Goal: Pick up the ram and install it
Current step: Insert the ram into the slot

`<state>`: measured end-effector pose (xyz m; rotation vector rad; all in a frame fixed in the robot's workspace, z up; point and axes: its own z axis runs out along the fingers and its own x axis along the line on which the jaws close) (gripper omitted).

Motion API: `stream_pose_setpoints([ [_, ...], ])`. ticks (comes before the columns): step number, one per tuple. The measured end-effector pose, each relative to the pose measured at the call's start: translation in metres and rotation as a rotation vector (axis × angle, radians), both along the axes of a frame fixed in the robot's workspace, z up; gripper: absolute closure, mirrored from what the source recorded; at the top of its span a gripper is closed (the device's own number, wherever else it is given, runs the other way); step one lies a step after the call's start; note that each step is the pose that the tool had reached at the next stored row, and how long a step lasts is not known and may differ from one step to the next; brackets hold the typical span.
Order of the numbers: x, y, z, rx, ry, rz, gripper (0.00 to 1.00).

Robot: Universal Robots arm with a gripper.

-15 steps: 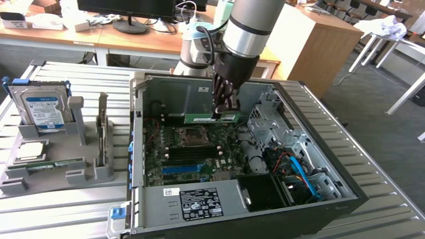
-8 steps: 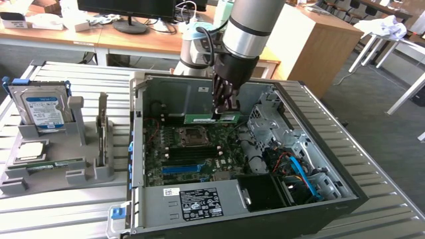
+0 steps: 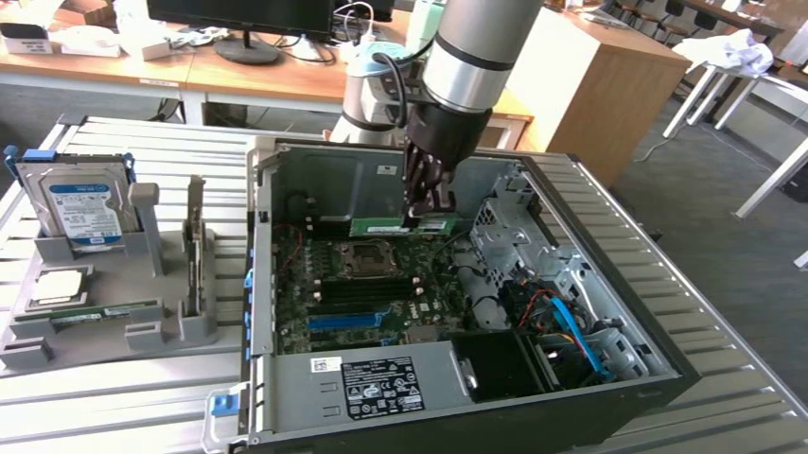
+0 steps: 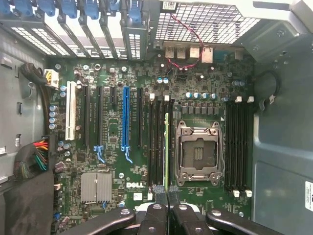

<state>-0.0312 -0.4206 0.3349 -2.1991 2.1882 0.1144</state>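
Observation:
The ram [image 3: 394,226] is a thin green stick held level inside the open computer case [image 3: 657,312]. My gripper [image 3: 433,214] is shut on it near the middle of its length. It hangs above the motherboard [image 3: 360,298], just behind the CPU socket [image 3: 366,257]. In the wrist view the ram [image 4: 167,147] appears edge-on as a thin green line running out from my gripper [image 4: 167,192]. It lines up with the black memory slots [image 4: 157,142] beside the CPU socket [image 4: 198,152]. Whether it touches a slot I cannot tell.
A grey stand [image 3: 139,333] at the exterior view's left holds a silver hard drive [image 3: 82,208], a dark upright card [image 3: 196,246] and another green stick [image 3: 101,312]. Cables and a drive cage [image 3: 555,312] crowd the case's right side. More memory slots [image 4: 237,147] lie past the socket.

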Motion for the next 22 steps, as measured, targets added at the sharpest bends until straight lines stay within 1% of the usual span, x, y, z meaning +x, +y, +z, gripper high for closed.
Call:
stream_pose_setpoints([
  [22,0.0000,0.0000,-0.0046,0.0000,0.0000,0.000,0.88],
])
